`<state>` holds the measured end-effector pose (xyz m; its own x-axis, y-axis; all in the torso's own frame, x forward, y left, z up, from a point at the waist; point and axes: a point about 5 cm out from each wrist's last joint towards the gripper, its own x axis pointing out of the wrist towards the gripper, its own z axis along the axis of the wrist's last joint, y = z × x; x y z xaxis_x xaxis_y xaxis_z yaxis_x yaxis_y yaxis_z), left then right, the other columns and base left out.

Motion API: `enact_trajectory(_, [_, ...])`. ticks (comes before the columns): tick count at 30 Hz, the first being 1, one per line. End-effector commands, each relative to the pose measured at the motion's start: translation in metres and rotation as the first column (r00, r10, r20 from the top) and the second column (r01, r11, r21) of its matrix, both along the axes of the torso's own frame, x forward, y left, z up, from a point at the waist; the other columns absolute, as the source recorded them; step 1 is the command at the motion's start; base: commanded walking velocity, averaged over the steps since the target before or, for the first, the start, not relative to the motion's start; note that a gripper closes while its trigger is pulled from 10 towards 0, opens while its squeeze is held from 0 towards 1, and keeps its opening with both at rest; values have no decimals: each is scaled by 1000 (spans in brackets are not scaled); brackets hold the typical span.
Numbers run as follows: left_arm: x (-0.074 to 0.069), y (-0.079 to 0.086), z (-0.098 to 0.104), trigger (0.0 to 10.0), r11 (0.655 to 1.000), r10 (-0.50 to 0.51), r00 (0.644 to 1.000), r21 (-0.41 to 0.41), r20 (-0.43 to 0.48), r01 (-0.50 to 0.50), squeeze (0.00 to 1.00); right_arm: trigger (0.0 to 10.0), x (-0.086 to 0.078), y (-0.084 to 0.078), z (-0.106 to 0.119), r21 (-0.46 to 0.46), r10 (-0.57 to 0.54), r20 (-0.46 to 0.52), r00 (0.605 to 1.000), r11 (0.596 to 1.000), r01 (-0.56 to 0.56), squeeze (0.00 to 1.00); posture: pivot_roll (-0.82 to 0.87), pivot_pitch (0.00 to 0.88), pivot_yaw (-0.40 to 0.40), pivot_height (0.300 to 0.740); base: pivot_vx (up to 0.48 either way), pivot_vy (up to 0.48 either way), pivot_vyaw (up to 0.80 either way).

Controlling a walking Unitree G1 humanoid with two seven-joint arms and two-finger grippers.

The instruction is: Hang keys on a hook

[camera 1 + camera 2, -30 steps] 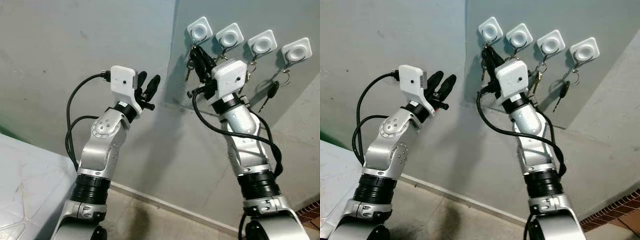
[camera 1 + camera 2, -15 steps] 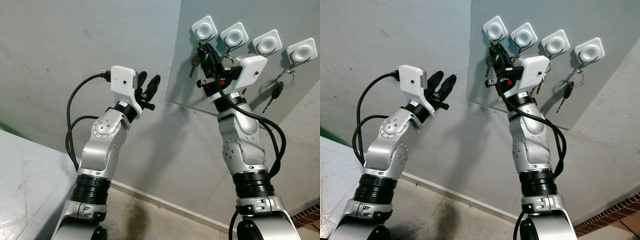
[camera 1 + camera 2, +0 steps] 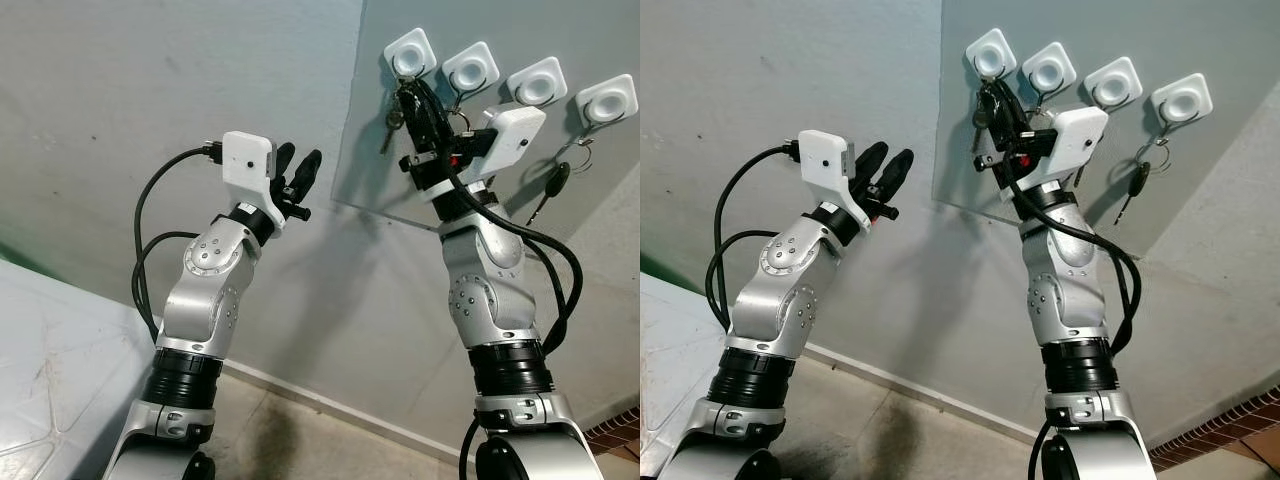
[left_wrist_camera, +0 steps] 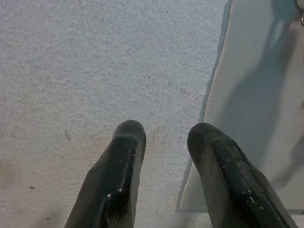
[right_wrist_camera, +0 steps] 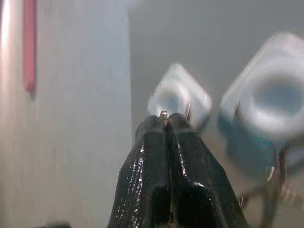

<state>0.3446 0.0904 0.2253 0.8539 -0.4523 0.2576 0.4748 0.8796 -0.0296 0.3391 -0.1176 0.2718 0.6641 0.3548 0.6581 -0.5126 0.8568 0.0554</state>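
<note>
Right wrist view: right hand (image 5: 165,118) pinching key ring (image 5: 164,114); no legible writing.

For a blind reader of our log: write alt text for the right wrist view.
The right tool, its two black fingers pressed shut on a thin metal key ring, points at a white square wall hook just beyond the fingertips. A second white hook, blurred, sits beside it on the grey wall.

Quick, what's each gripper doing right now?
Left gripper: open, empty, raised near the wall.
Right gripper: shut on the key ring, at the leftmost hook.
</note>
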Motion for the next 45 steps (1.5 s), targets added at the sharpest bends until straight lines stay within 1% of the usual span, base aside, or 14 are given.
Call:
enact_trajectory(1, [0, -3, 3, 10000, 1000, -7, 1000, 10, 16, 7, 0, 10000, -4, -7, 16, 34, -11, 66, 998, 999, 9, 0, 125, 38, -50, 740, 0, 0, 0])
enact_trajectory(5, [0, -4, 4, 10000, 1000, -10, 1000, 10, 17, 9, 0, 10000, -6, -5, 20, 19, 2, 85, 996, 1000, -3, 0, 123, 41, -51, 740, 0, 0, 0])
enact_trajectory(15, [0, -2, 3, 10000, 1000, 1, 1000, 9, 16, -1, 0, 10000, -4, 1, 14, -17, 36, 43, 998, 999, -35, 0, 126, 46, -55, 740, 0, 0, 0])
enact_trajectory(18, [0, -2, 3, 10000, 1000, 4, 1000, 8, 16, -4, 0, 10000, -2, 6, 8, -43, 47, 12, 999, 998, -47, 0, 127, 47, -57, 740, 0, 0, 0])
enact_trajectory(29, [0, -1, 4, 10000, 1000, 9, 1000, 7, 19, -9, 0, 10000, 0, 12, 4, -65, 77, -21, 997, 995, -78, 0, 127, 50, -60, 740, 0, 0, 0])
enact_trajectory(34, [0, -1, 4, 10000, 1000, 10, 1000, 7, 19, -10, 0, 10000, 2, 13, 4, -66, 74, -34, 997, 995, -76, 0, 127, 50, -60, 740, 0, 0, 0])
enact_trajectory(40, [0, -1, 4, 10000, 1000, 9, 1000, 7, 19, -10, 0, 10000, 7, 13, 2, -71, 42, -83, 996, 996, -48, 0, 127, 51, -61, 740, 0, 0, 0])
enact_trajectory(45, [0, -1, 4, 10000, 1000, 10, 1000, 7, 18, -10, 0, 10000, 10, 14, 0, -100, 33, -103, 994, 994, -43, 0, 127, 52, -61, 740, 0, 0, 0])
